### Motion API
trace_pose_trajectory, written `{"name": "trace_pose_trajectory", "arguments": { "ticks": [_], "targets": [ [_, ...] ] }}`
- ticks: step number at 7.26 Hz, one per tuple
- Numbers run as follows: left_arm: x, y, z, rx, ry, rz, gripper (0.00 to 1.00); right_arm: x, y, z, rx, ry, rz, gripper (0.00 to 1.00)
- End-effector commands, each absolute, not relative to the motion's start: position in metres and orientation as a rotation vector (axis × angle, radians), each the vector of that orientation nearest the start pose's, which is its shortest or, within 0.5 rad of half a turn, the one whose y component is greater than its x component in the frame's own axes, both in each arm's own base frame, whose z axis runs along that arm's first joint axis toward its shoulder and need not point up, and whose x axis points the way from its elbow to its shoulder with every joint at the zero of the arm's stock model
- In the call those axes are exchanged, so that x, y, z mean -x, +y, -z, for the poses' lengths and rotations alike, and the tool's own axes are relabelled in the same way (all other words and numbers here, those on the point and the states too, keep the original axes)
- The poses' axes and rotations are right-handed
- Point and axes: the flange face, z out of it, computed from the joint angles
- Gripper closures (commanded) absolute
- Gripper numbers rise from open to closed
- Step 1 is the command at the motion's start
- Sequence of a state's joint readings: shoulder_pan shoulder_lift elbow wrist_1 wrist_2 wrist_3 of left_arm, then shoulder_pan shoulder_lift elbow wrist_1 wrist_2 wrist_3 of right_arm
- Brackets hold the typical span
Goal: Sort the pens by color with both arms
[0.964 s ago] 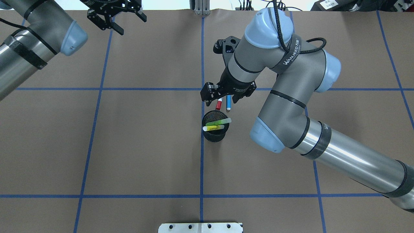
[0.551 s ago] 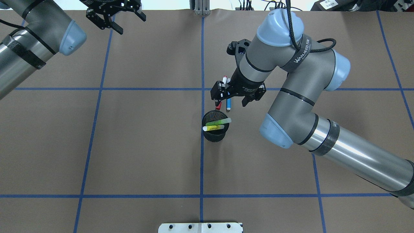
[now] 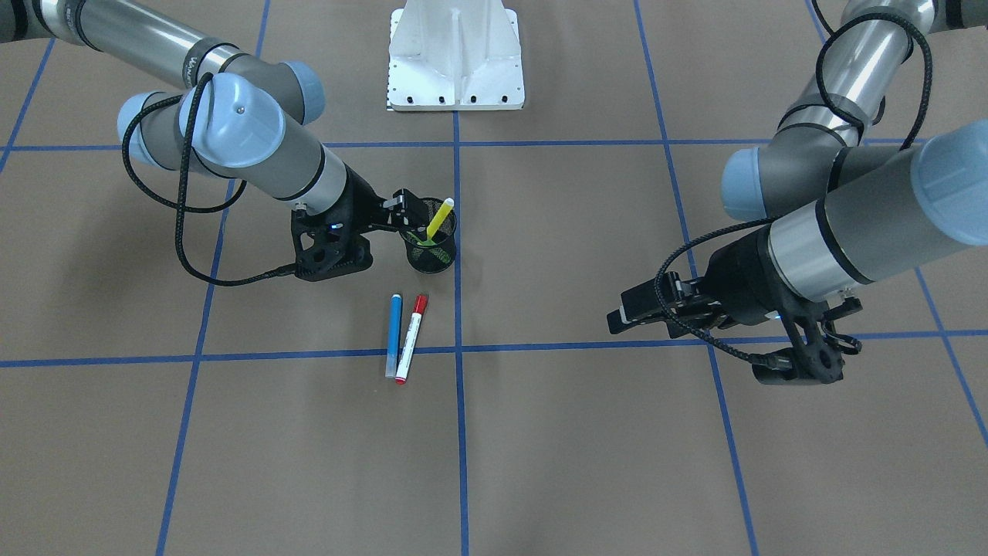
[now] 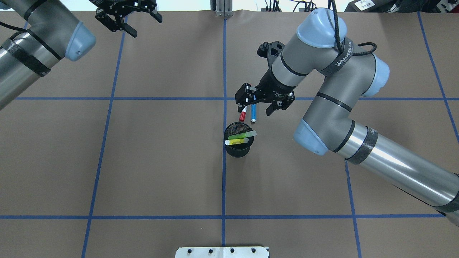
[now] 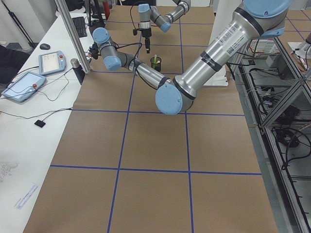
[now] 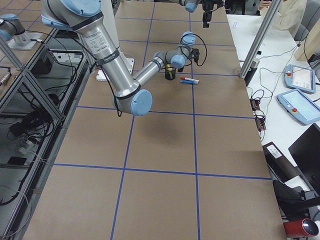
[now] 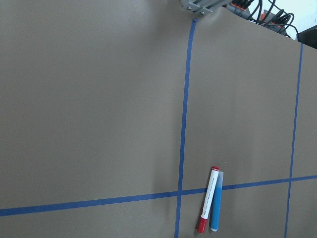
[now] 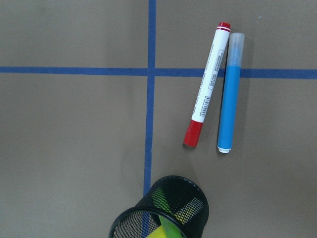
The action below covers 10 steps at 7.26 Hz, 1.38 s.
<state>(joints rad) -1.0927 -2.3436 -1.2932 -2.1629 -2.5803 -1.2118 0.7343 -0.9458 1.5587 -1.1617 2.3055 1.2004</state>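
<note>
Since a second ago the right arm's black two-finger gripper (image 4: pixel 255 106) has swung rightward and slightly away from the robot. Both table pens lie where they were, and the left arm's black two-finger gripper (image 4: pixel 131 19) has barely stirred.

From overhead, the right gripper hovers with its jaws spread and empty. It is over the blue marker pen (image 4: pixel 253 114) and the white-barrelled marker pen with a red cap (image 4: pixel 242 115), which lie side by side just beyond the black wire-mesh cup (image 4: pixel 236 151). The green marker pen (image 4: pixel 242 135) and the yellow marker pen (image 4: pixel 236 142) lean inside that cup. The left gripper hangs spread and empty at the far left of the brown paper-covered table (image 4: pixel 161 161).

Facing the robot, the blue pen (image 3: pixel 394 333) and the red-capped pen (image 3: pixel 409 338) cross a blue tape line. The yellow pen (image 3: pixel 440 218) juts tilted from the cup (image 3: pixel 431 255), with the right gripper (image 3: pixel 397 212) just beside it. The left gripper (image 3: pixel 629 315) hovers well apart from the pens.

From the left end, the cup (image 5: pixel 155 63) stands small and far.

From the right end, the two pens lie just beside the cup (image 6: pixel 170 74).

The left wrist camera shows the red-capped pen (image 7: pixel 208 201) and the blue pen (image 7: pixel 217 203) distant.

The right wrist camera shows the red-capped pen (image 8: pixel 208 84) and the blue pen (image 8: pixel 229 94) close together at their far ends. They are wider apart near the cup (image 8: pixel 163 210).
</note>
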Motion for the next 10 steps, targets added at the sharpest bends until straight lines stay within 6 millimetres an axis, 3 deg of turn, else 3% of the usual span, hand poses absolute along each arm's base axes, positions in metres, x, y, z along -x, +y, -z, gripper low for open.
{"name": "trace_pose_trajectory", "arguments": {
  "ticks": [1, 4, 5, 7, 8, 10],
  "targets": [
    [-0.294, -0.675, -0.218, 0.019, 1.320, 0.076, 0.01, 0.457, -0.503, -0.254, 0.069, -1.204, 0.011, 0.06],
    [-0.294, -0.675, -0.218, 0.020, 1.320, 0.078, 0.01, 0.461, -0.476, -0.241, 0.024, -1.259, -0.083, 0.06],
    [-0.294, -0.675, -0.218, 0.020, 1.320, 0.078, 0.01, 0.464, -0.460, -0.248, -0.021, -1.246, -0.109, 0.06],
    [-0.294, -0.675, -0.219, 0.021, 1.320, 0.078, 0.01, 0.456, -0.456, -0.255, -0.044, -1.239, -0.124, 0.07],
    [-0.294, -0.675, -0.219, 0.021, 1.320, 0.078, 0.01, 0.457, -0.441, -0.259, -0.067, -1.235, -0.128, 0.07],
    [-0.295, -0.675, -0.219, 0.022, 1.320, 0.077, 0.01, 0.482, -0.418, -0.262, -0.101, -1.217, -0.128, 0.13]
  ]
}}
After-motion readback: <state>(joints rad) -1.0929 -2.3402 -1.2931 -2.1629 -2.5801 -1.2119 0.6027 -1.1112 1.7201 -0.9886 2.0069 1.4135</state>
